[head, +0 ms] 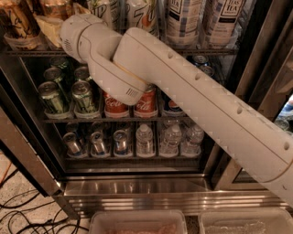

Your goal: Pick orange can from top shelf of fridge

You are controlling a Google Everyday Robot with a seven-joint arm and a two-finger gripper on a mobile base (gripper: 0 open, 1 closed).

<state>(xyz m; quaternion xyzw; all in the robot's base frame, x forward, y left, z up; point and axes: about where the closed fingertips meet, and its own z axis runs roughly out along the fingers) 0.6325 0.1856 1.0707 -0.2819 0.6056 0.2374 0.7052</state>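
Two orange cans stand at the far left of the top shelf (pixel 206 51) of the fridge (pixel 137 188). One (pixel 16 20) is at the left edge. The other (pixel 57 6) is just right of it, mostly cut off by the frame top. My gripper (pixel 56 22) is at the top left, at the end of the white arm that reaches in from the lower right. It sits right at the second orange can, and its tan tip shows below that can. The wrist hides the can's lower part.
White-green 7UP cans (pixel 142 13) and tea bottles (pixel 183 18) fill the rest of the top shelf. Below are green cans (pixel 52 96), red cola cans (pixel 146 103), small cans (pixel 94 141) and water bottles (pixel 171 139). The door frame (pixel 23 155) slants at the left. Cables (pixel 18 215) lie on the floor.
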